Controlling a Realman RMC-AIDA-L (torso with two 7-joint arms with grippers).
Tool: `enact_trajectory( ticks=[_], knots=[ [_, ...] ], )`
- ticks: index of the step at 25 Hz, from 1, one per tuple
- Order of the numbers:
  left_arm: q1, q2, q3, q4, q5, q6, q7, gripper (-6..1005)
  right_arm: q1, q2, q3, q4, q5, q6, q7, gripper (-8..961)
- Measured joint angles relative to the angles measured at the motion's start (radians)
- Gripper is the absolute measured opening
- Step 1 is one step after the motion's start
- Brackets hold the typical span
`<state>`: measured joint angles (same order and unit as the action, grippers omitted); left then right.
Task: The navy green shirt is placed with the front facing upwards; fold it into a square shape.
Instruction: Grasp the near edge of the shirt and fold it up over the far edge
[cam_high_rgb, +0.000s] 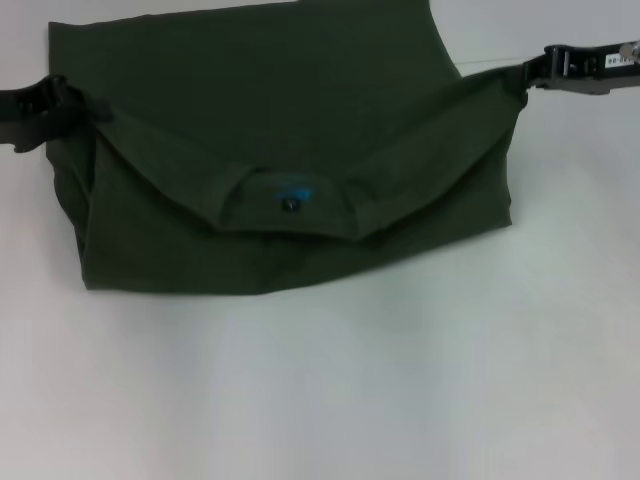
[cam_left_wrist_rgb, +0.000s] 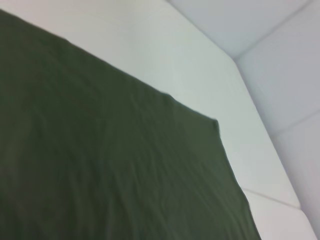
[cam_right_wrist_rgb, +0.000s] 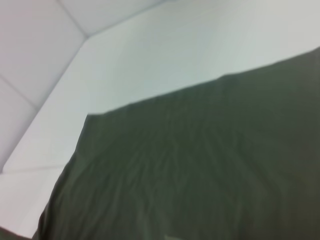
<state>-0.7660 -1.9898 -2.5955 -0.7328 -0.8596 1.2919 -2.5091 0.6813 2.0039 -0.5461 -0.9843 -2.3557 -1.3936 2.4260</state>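
The navy green shirt lies across the far half of the white table, its shoulder part folded over toward me. The round collar with a small blue-and-black neck label sags at the middle of that flap. My left gripper is at the shirt's left edge and my right gripper at its right corner, each pinching cloth that is pulled taut toward it. Both wrist views show only dark green shirt cloth over the white table. Small lettering shows on a white sticker on my right arm.
White tabletop stretches from the shirt's near edge toward me. In the wrist views the table's far edge meets pale floor tiles beyond it.
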Motion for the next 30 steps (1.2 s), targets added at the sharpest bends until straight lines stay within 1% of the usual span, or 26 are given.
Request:
enact_trajectory(
  ticks=[4,6,7,11,16,21,24,26,30],
  knots=[
    [0.000,-0.006,0.000,0.013,-0.001,-0.054,0.004,18,-0.004,0.004,-0.002,0.035,0.017,0.059,-0.010,7],
    [0.001,-0.012,0.000,0.016,-0.001,-0.079,0.007,18,-0.011,0.005,-0.005,0.084,0.067,0.113,-0.038,7],
    [0.002,-0.014,0.000,0.017,-0.002,-0.090,0.008,19,-0.011,0.005,-0.005,0.084,0.067,0.113,-0.038,7],
    [0.002,-0.015,-0.003,0.041,-0.003,-0.128,0.023,23,-0.017,0.005,-0.004,0.137,0.118,0.165,-0.075,7],
    [-0.004,-0.017,0.008,0.052,-0.025,-0.169,0.046,28,-0.018,0.004,-0.010,0.151,0.125,0.221,-0.083,6],
    [-0.016,-0.026,0.011,0.053,-0.030,-0.214,0.069,34,-0.016,0.016,-0.010,0.176,0.178,0.268,-0.157,7],
    [-0.023,-0.035,0.011,0.054,-0.039,-0.234,0.102,37,-0.008,0.018,-0.010,0.210,0.218,0.307,-0.211,7],
    [-0.027,-0.041,0.011,0.055,-0.046,-0.255,0.121,39,-0.004,0.024,-0.011,0.222,0.243,0.341,-0.234,7],
    [-0.029,-0.043,0.021,0.057,-0.048,-0.290,0.126,43,0.001,0.030,-0.011,0.229,0.263,0.393,-0.253,7]
  ],
)
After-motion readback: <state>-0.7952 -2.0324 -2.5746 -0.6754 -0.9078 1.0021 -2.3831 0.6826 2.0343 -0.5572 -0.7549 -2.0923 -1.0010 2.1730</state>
